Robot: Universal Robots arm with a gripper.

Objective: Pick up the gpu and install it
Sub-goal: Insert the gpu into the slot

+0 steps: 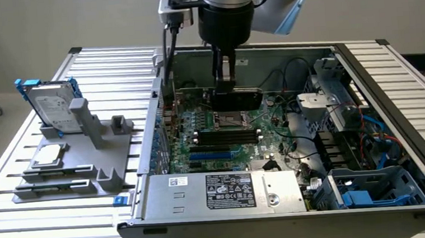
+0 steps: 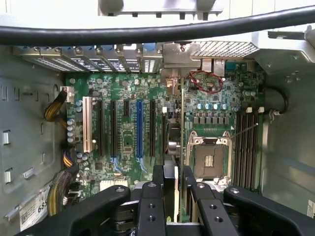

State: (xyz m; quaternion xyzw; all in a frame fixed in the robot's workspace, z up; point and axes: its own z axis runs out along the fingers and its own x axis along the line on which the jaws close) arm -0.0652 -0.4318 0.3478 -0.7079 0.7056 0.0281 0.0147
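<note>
Inside the case (image 1: pixel 394 81), gpu (image 1: pixel 235 101) half-hidden in claw (image 1: pixel 225 88).

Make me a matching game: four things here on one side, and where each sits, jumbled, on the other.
1 gpu
2 hard drive
3 chip
4 socket

A lying flat on the grey stand
B empty, on the motherboard
C held in the claw
D standing on edge in the grey stand

Pairs: 1-C, 2-D, 3-A, 4-B
</note>
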